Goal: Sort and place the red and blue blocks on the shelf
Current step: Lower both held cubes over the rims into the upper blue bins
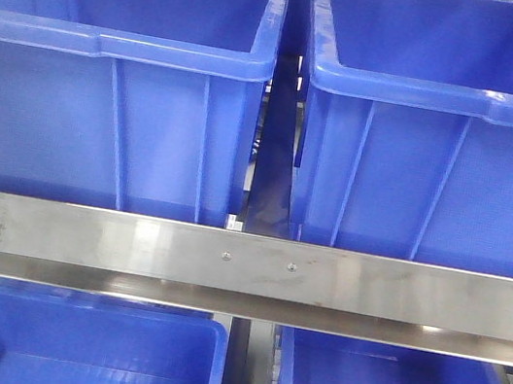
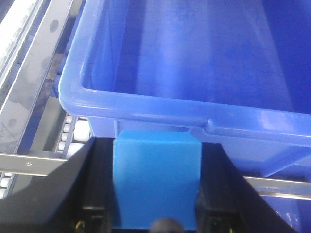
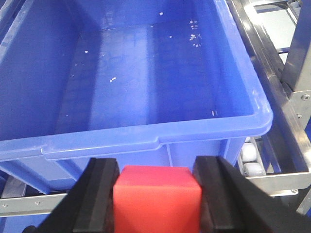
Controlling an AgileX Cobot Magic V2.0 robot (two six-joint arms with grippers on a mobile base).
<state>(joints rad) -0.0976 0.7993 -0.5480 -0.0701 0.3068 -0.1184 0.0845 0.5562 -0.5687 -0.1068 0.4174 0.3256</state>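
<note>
Red block (image 3: 156, 201) clamped in right gripper (image 3: 158, 175), blue block (image 2: 156, 182) clamped in left gripper (image 2: 156, 146), each just short of a bin (image 3: 146, 138) rim; early release could drop either onto rollers (image 3: 250, 156) of shelf (image 1: 244, 264).

Large blue plastic bin (image 1: 108, 78) sat left of its twin (image 1: 443, 135), both on brushed steel shelf (image 1: 244, 264), two more bins (image 1: 73, 349) below.
</note>
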